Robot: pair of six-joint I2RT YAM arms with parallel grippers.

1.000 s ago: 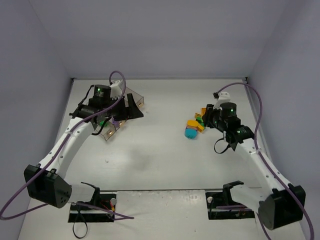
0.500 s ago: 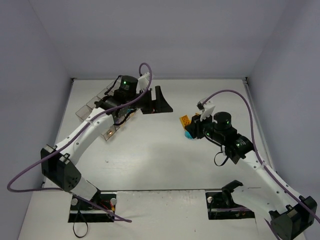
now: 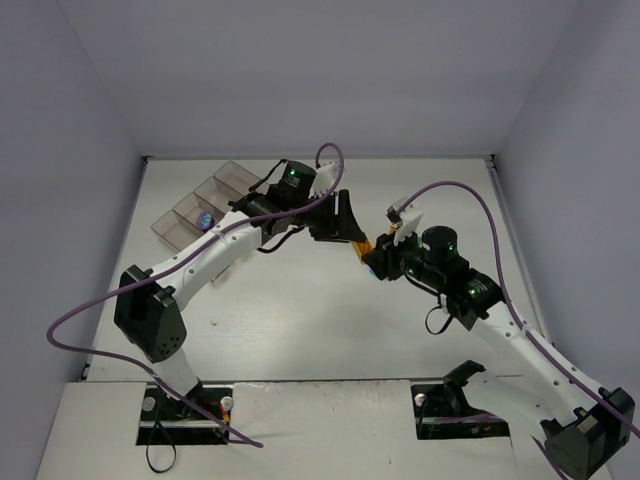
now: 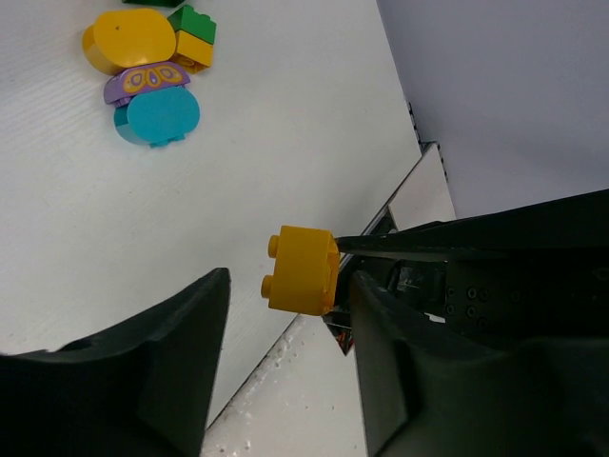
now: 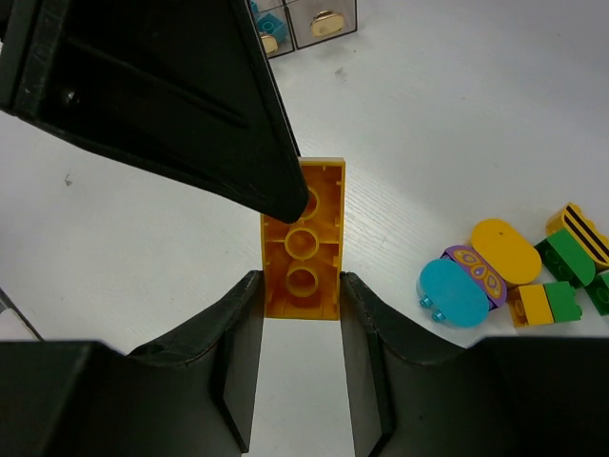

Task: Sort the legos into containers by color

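The yellow lego [image 5: 303, 271] is smooth, glossy plastic. The containers [image 3: 232, 176] are clear smoky plastic. The desk [image 4: 285, 124] is white and matt.

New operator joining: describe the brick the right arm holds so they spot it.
Look near the centre of the table. There the right gripper pinches an orange-yellow brick, the left gripper open around it. Unlike the loose pile nearby, it alone is gripped.

White table [image 3: 320, 340] amid pale lavender walls [image 3: 300, 70], soft even light.
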